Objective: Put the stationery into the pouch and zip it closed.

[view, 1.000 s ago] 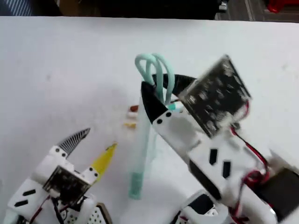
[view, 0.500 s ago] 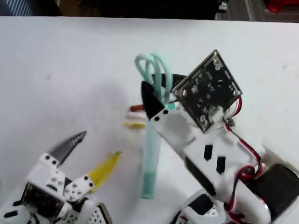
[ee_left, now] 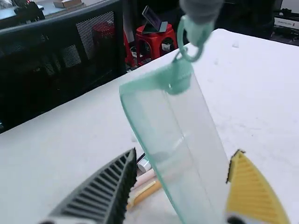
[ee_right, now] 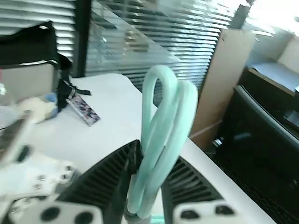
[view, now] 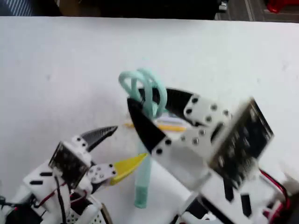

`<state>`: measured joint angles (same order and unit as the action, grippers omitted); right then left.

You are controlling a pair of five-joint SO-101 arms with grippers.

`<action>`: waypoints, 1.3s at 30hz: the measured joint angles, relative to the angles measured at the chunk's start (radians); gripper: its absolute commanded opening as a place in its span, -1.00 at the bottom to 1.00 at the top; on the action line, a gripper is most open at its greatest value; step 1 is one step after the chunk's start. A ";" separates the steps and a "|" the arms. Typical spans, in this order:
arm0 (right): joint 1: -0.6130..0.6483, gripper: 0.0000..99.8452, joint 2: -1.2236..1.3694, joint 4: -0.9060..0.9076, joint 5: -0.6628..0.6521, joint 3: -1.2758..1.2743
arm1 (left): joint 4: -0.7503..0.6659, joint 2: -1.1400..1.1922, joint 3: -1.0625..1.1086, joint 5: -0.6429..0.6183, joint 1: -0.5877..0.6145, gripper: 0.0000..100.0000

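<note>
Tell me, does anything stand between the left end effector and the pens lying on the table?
Yes. The transparent pouch with mint-green trim, hanging by its mint-green loop from the right end effector, stands between the open left end effector and the yellow pen lying on the white table behind it.

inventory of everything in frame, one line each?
pouch: 1, mint green with clear sides, hanging upright at table centre with its lower end at the table.
loop strap: 1, mint green, at the pouch's upper end, pinched in the right gripper.
pens: at least 2, yellow-orange and pale, lying on the table by the pouch; exact count unclear.
table: 1, white, under everything.
stool: 1, red, on the floor beyond the table.
left gripper: 1, one black and one yellow finger, open, flanking the pouch's lower part.
right gripper: 1, black fingers, shut on the loop strap.
</note>
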<state>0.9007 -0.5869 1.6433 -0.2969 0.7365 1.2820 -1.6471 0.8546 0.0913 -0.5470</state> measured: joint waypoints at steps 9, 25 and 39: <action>0.040 -0.97 0.009 0.014 -0.003 0.002 | -0.201 0.080 0.017 -0.049 -0.005 -0.35; 0.141 -0.97 -0.014 0.014 -0.003 0.002 | -0.313 0.086 0.195 -0.051 0.094 -0.43; -0.075 -0.97 0.020 -0.224 -0.003 -0.222 | -0.195 0.086 0.195 -0.051 0.106 -0.43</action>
<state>0.8255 -0.5669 1.4193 -0.3000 0.5140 1.0871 -1.5612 1.0495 0.0407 -0.4411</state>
